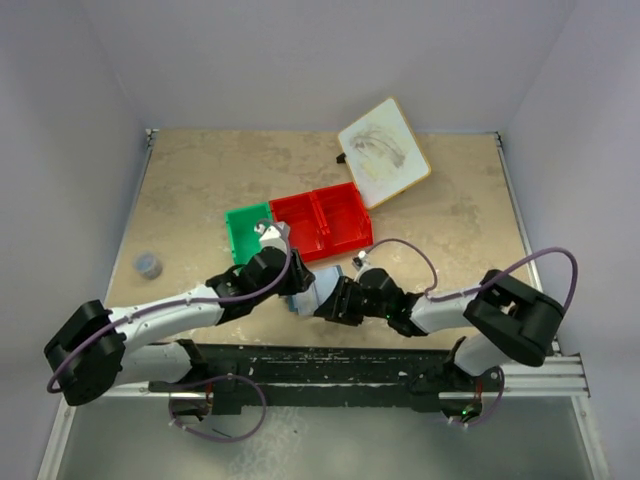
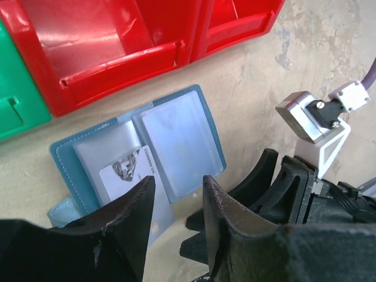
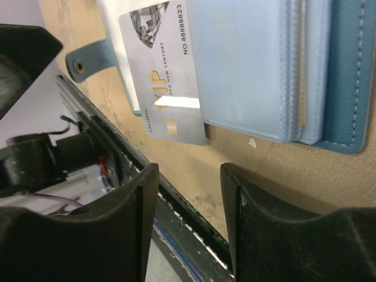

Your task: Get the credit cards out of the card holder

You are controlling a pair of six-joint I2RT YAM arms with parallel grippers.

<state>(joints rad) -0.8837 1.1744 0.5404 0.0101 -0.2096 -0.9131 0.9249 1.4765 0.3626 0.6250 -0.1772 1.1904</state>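
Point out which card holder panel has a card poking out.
The panel nearest the strap tab: a silver VIP card sticks out of it; the other panel shows none protruding.

Robotics laboratory test cell. A tan tabletop (image 1: 200, 180) is enclosed on three sides by plain pale walls (image 1: 320, 60); the cabled left arm (image 1: 165, 315) and right arm (image 1: 445, 308) are bolted to a black rail (image 1: 330, 362) at its near edge.

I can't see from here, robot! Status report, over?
Left gripper open, empty; right gripper open, empty. Grey-white VIP card poking out of the open blue card holder. Red bin nearby, not blocking.
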